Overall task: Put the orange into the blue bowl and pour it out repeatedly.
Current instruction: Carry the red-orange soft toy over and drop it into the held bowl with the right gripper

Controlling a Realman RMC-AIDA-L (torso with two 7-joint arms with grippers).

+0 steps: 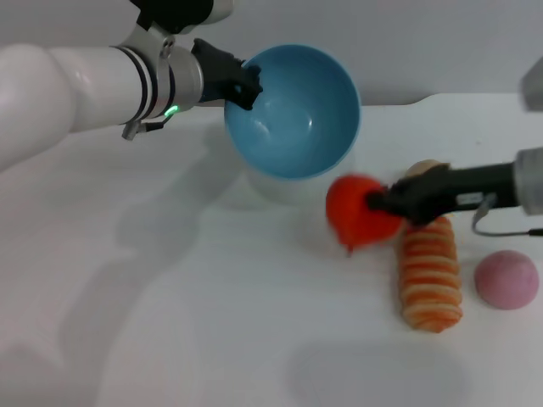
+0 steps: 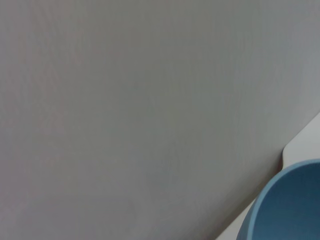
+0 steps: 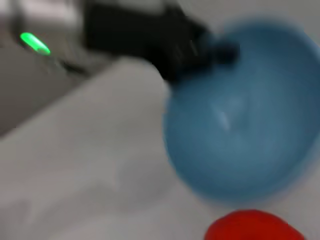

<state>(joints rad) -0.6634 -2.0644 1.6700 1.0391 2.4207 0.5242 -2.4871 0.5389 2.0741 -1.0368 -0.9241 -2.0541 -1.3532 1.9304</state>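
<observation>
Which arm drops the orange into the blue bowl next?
Right. Its hand already grips the orange just beside the blue bowl. The left hand is occupied holding the bowl's rim, tilted off the table.

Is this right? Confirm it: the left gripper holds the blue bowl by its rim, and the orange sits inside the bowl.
Not quite. The left gripper does hold the blue bowl by its rim, but the head view shows the bowl empty; the orange is outside it, at the right gripper.

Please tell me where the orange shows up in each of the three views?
Head view: the orange is right of centre, at the right gripper.
Left wrist view: not in it.
Right wrist view: the orange is at the bottom edge.
Shared landmark: the blue bowl.
</observation>
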